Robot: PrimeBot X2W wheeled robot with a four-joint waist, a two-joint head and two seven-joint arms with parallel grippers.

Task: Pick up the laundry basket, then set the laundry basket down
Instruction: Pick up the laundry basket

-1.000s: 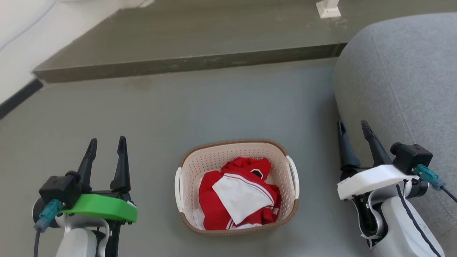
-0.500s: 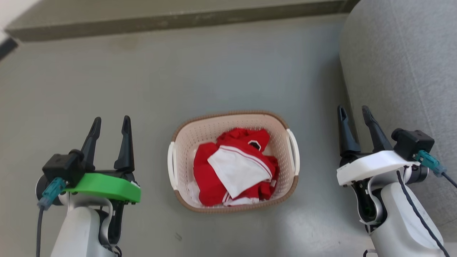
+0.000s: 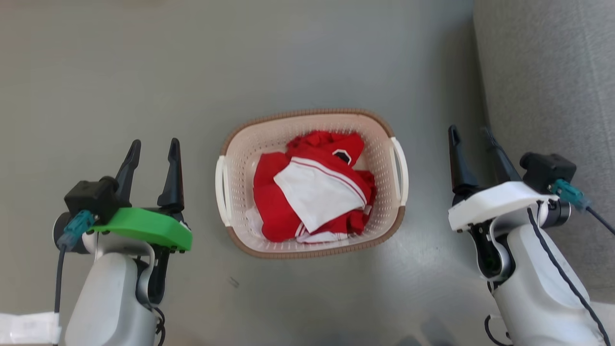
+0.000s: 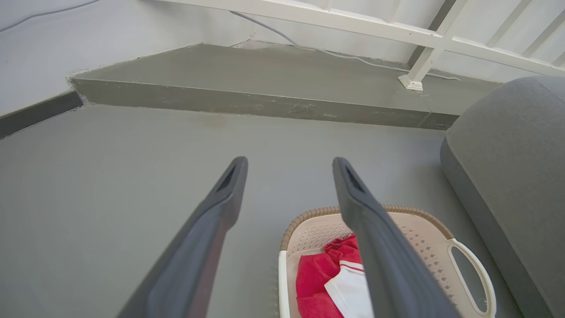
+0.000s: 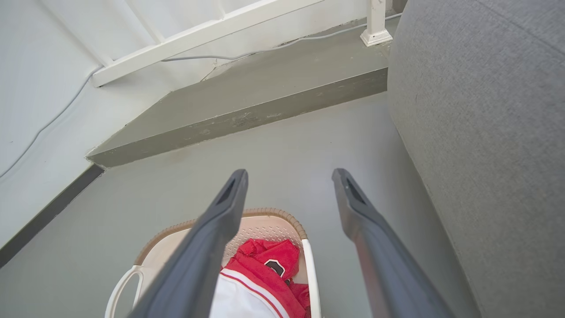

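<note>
Green-capped left tool (image 3: 155,142) stood spread and empty. Right of it, untouched, a small cream perforated plastic laundry basket (image 3: 239,163), brown-rimmed, sat on the grey floor (image 3: 144,72), holding red-and-white clothing (image 3: 312,187). White-capped right tool (image 3: 470,129) likewise spread, empty, near grey fabric sofa (image 3: 552,72).

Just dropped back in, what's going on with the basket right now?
Nothing is gripped. The small cream perforated plastic laundry basket with a brown woven-look rim sits on the grey floor, holding crumpled red and white clothing. The left gripper and right gripper are both open, one on each side of it, clear of its white handles. The lift has not begun.
</note>
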